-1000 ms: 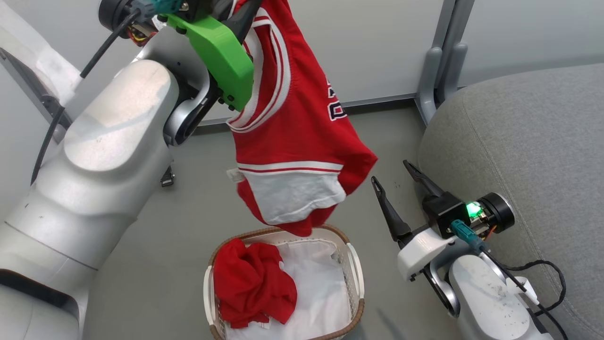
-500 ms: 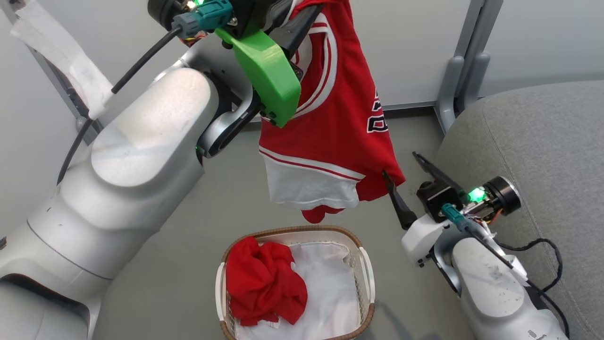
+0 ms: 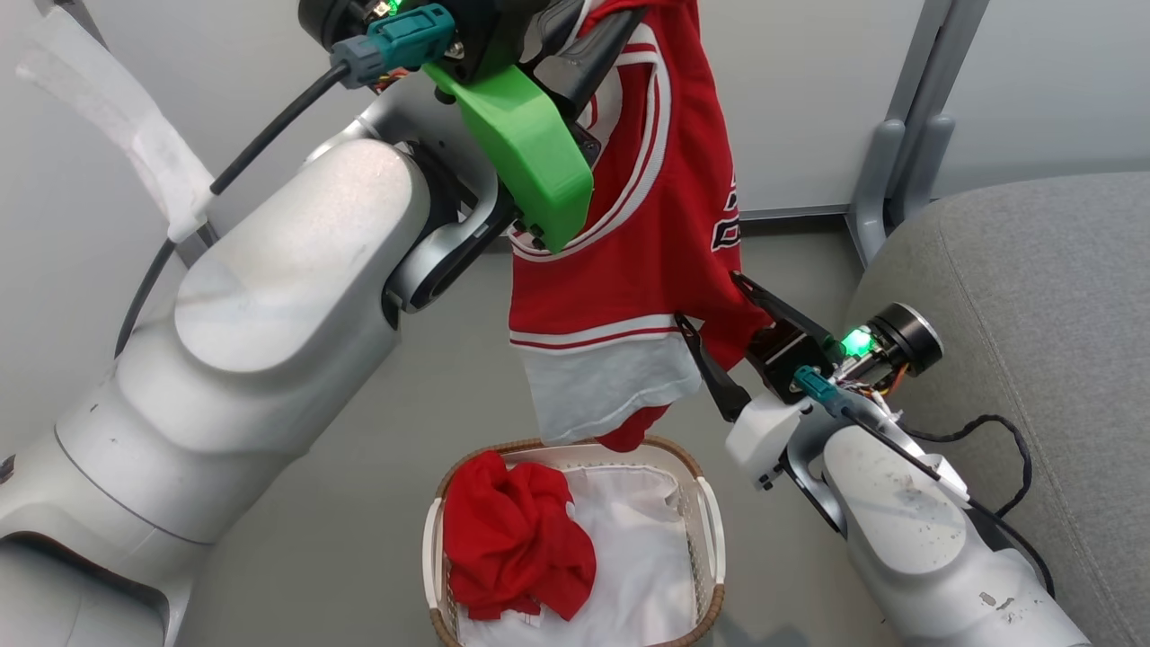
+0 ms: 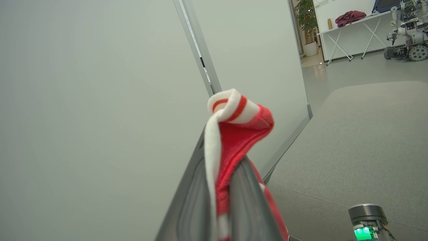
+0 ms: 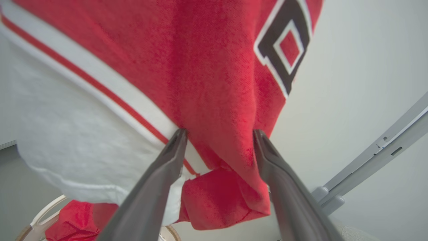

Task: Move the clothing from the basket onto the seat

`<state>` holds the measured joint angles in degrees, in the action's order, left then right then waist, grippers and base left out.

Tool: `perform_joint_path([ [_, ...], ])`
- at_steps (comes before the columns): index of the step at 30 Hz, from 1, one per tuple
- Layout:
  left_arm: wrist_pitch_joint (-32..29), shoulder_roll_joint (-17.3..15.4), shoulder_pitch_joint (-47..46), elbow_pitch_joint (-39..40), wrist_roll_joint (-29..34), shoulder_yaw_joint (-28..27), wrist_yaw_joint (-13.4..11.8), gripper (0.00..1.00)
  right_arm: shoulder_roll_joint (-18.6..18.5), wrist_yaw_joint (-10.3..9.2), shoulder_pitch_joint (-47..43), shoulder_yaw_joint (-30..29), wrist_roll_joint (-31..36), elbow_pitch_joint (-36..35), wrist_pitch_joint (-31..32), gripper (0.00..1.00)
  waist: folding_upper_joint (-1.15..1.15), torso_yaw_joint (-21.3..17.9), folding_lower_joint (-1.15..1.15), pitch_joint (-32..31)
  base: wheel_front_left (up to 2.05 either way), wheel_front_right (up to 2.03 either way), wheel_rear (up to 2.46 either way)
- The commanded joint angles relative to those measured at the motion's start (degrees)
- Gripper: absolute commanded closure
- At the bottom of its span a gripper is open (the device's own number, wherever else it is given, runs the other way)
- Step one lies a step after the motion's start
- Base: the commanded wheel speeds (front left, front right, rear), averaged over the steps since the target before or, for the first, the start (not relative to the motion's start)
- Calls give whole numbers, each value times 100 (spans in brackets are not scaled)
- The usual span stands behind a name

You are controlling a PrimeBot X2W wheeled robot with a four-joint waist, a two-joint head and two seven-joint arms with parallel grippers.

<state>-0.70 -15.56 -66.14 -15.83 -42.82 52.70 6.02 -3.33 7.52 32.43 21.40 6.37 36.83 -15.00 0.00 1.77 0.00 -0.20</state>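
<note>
Head-camera look: reaching the left arm up and across with elbow bent, clenching the left pincer (image 3: 620, 27) on the striped neckline of the jersey (image 3: 665, 225) and dangling it above the basket (image 3: 710, 521), lowest red tip hanging near the far rim. Stretching the right forearm up from lower right, spreading the right pincer (image 3: 710, 298) wide astride the jersey's lower right edge. Leaving the plain red garment (image 3: 517, 539) bunched in the basket's left half on the white sheet (image 3: 638, 557). Resting the basket on the floor (image 3: 359, 467), separated from the seat (image 3: 1033, 314) at right by open floor.

Left-wrist look: squeezing the left pincer (image 4: 222, 150) tight on a fold of jersey (image 4: 240, 124) trim, rolled end poking past the tips. Facing a pale wall panel (image 4: 100, 100), seat (image 4: 351, 150) spreading low at right.

Right-wrist look: holding the right pincer (image 5: 219, 134) released, jersey (image 5: 207, 67) fabric hanging between the tips beside the white stripe band. Glimpsing basket (image 5: 43, 217) rim and plain red garment (image 5: 70, 224) at bottom left.
</note>
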Motion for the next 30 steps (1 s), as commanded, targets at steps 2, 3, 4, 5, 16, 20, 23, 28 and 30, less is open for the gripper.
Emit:
perform_joint_path([
  [2,0,-32,90,60,-57,-15,-45,100,-3,-6,126,125,-112,127,-28,72,0,40,0,-11,0,0,0],
  [3,-5,-35,100,86,-66,-10,-50,100,1,-6,185,197,-177,178,-28,100,0,57,0,-15,0,0,0],
  [4,-6,-38,105,107,-75,-10,-49,100,3,-6,246,255,-220,222,-28,100,0,69,0,-16,0,0,0],
  [5,-1,-46,108,126,-80,-12,-53,100,4,-7,308,331,-258,266,-28,100,0,83,0,-15,0,0,0],
  [16,39,-299,408,-175,-225,-110,-234,100,-74,-7,351,497,-719,-58,-28,100,0,6,0,13,0,0,0],
  [20,94,-427,598,-436,-304,-188,-297,100,-132,-6,320,349,-848,-319,-29,100,0,-108,0,37,0,0,0],
  [23,180,-495,739,-618,-376,-226,-313,100,-190,-6,316,214,-902,-500,-29,100,0,-183,0,53,0,0,0],
  [28,433,-562,1002,-891,-448,-284,-343,0,-258,-6,329,-33,-894,-782,-28,100,0,-324,0,87,0,0,0],
  [30,552,-570,1098,-968,-386,-245,-356,0,-268,-6,347,-118,-882,-860,-29,100,0,-378,0,99,0,0,0],
])
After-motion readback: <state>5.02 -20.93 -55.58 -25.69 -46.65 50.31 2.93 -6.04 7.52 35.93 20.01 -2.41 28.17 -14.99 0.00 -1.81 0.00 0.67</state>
